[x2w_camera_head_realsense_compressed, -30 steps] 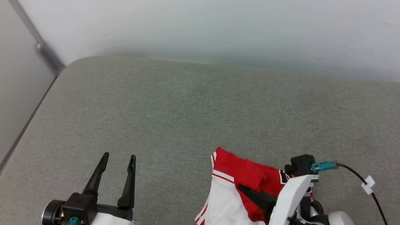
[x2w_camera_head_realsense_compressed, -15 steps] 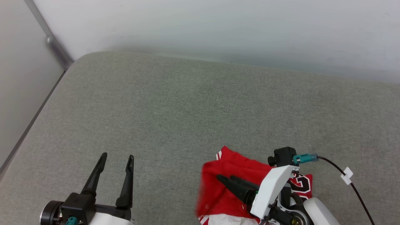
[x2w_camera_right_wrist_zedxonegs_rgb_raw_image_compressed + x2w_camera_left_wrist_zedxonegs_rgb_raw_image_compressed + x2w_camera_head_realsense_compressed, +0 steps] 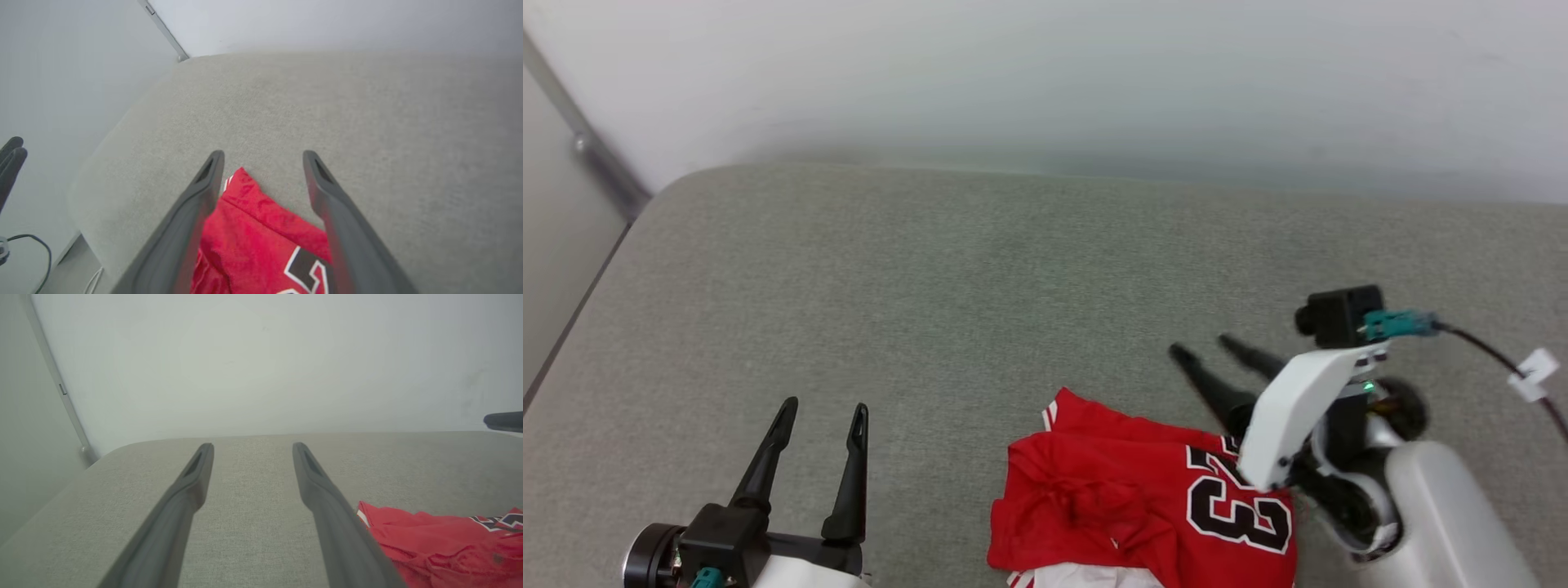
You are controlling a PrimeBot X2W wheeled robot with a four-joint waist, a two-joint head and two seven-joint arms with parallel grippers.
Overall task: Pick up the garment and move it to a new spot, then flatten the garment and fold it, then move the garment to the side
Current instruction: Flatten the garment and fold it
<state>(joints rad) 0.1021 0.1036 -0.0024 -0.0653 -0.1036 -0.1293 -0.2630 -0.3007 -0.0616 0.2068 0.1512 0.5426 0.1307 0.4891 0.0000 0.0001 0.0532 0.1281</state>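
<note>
**Entry: red garment on padded surface**

**Hazards.** The garment [image 3: 1143, 498] lies bunched at 6 o'clock on the grey padded surface [image 3: 980, 278]. Its red layers are doubled over one another, the black-and-white numerals face up, and a white part shows at its near edge.
- Risk one, as judged: a pinch into that heap likely gathers several layers at once. A pull meant to flatten it would then drag the whole bundle rather than spread it.
- Risk two: the heap appears close to the near side of the surface and runs past the bottom of the head view. A sweep toward 6 o'clock could tip cloth over the side.
- Risk three: a long finger driven in low could catch under a fold and flip it. That would bury the sleeve or hem needed for folding.

**Right tool** [image 3: 1203, 347]. The fingers are spread wide with nothing between them. It hovers at about 1 o'clock of the garment, tips pointing toward 10 o'clock. From its wrist view, the red corner with striped trim lies below the gap and appears clear of both fingers.

**Left tool** [image 3: 825, 406]. The fingers are equally wide and empty. It sits at 9 o'clock of the garment, well apart from it, tips toward 12 o'clock over bare surface.
</note>
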